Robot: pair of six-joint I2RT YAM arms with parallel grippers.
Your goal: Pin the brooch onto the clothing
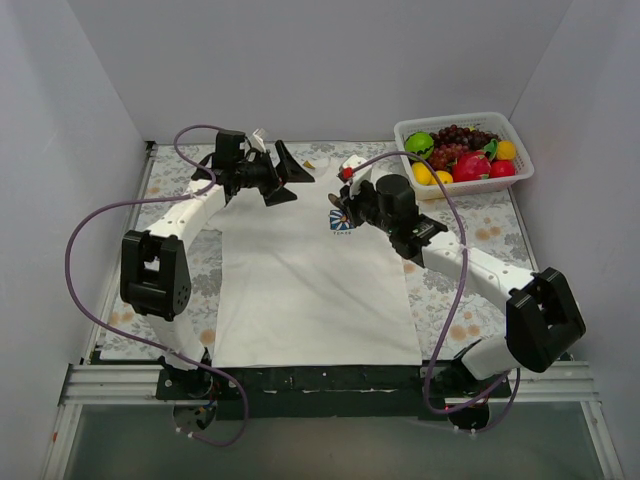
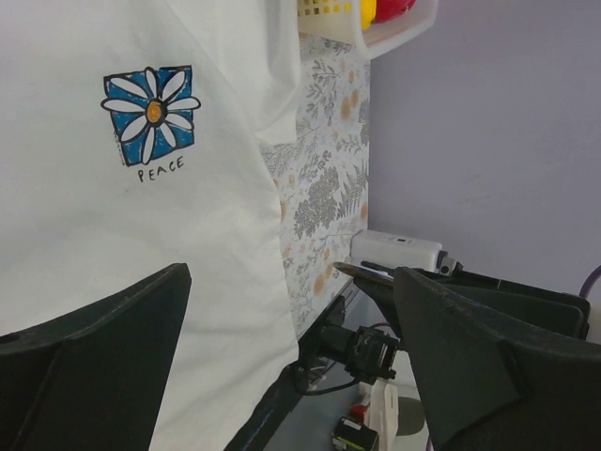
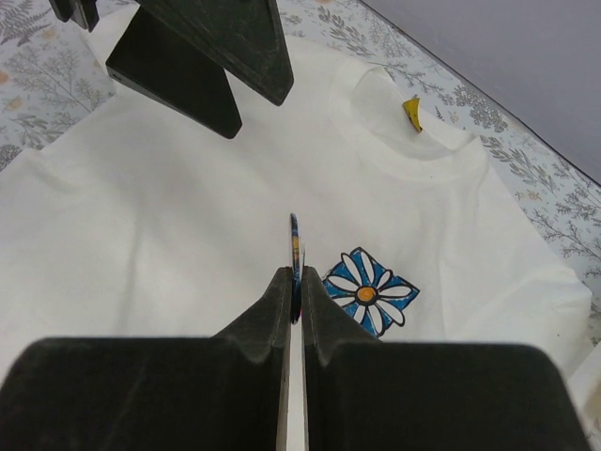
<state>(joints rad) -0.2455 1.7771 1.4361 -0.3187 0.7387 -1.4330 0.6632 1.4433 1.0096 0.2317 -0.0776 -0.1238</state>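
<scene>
**Brooch clamped beside the daisy print**

The right wrist view shows the grip. The right claw (image 3: 296, 277) has its fingers pressed together on the brooch (image 3: 295, 246), a thin disc seen edge-on. The disc stands upright just left of the daisy print (image 3: 369, 292) on the white T-shirt (image 3: 169, 216). I cannot tell whether it touches the cloth.

From above, the right claw (image 1: 345, 205) sits right over the daisy print (image 1: 342, 221), and the brooch is a small brown oval at its fingertips. The same view shows the T-shirt (image 1: 300, 290) spread flat on the floral mat (image 1: 480, 235) that covers the bench. The left claw (image 1: 292, 182) is left of the print, near the collar, with its fingers spread wide.

The left wrist view confirms that the left claw (image 2: 291, 277) is spread. It alone makes the word "PEACE" legible under the daisy print (image 2: 150, 115).

Well to the right of the print, a white basket (image 1: 455, 118) holds a green fruit (image 1: 420, 143), dark grapes (image 1: 462, 134), a red fruit (image 1: 470, 166) and yellow pieces (image 1: 506, 150). The left wrist view shows only a corner of the basket (image 2: 399, 28).
</scene>
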